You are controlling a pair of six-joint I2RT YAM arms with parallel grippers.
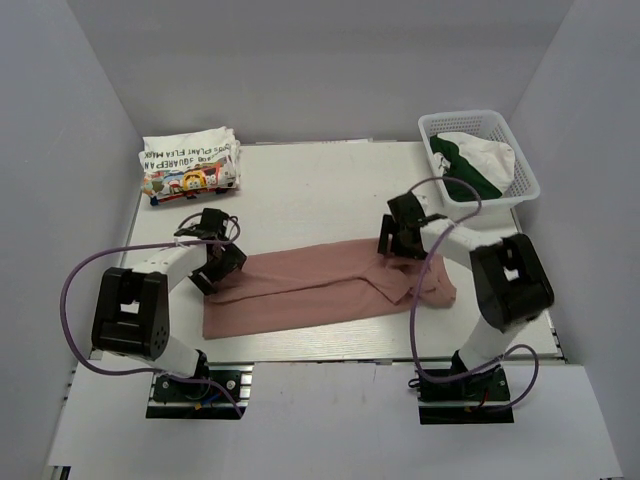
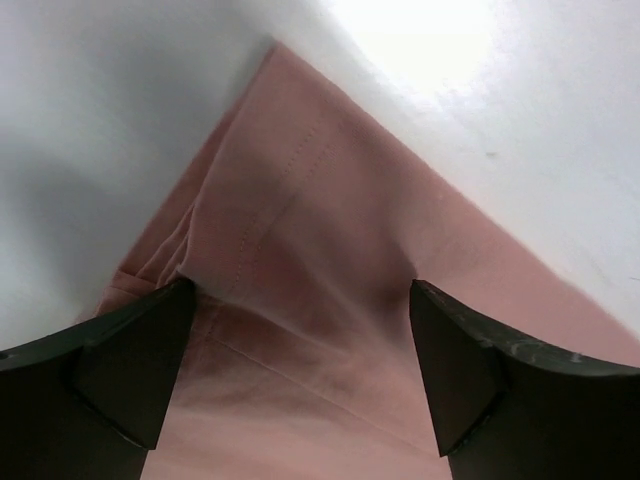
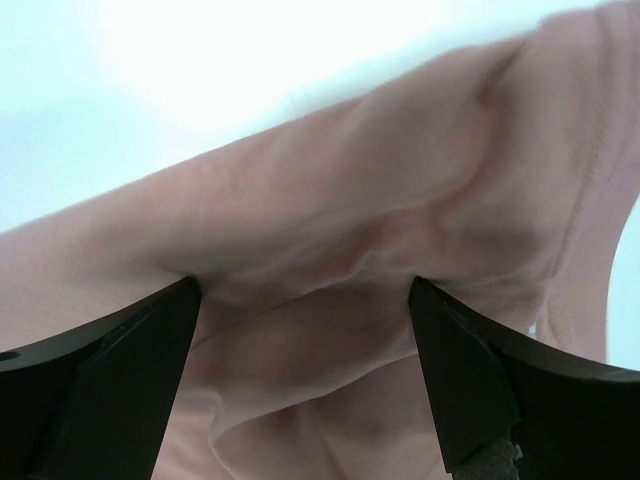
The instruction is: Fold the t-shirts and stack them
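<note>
The dusty-pink shirt [image 1: 320,285] lies flat on the table as a long band, folded lengthwise, between the two arms. My left gripper [image 1: 215,268] is down at its left end, open, with the fingers astride the pink cloth [image 2: 330,230] near a hemmed corner. My right gripper [image 1: 400,245] is down at the right end, open, with bunched pink cloth [image 3: 350,200] between its fingers. The white shirt [image 1: 190,165] with dark lettering and cartoon graphics lies folded at the back left of the table.
A white basket [image 1: 528,170] at the back right holds a white and green cloth [image 1: 470,160]. Purple cables loop beside both arms. White walls enclose the table [image 1: 320,190] on three sides.
</note>
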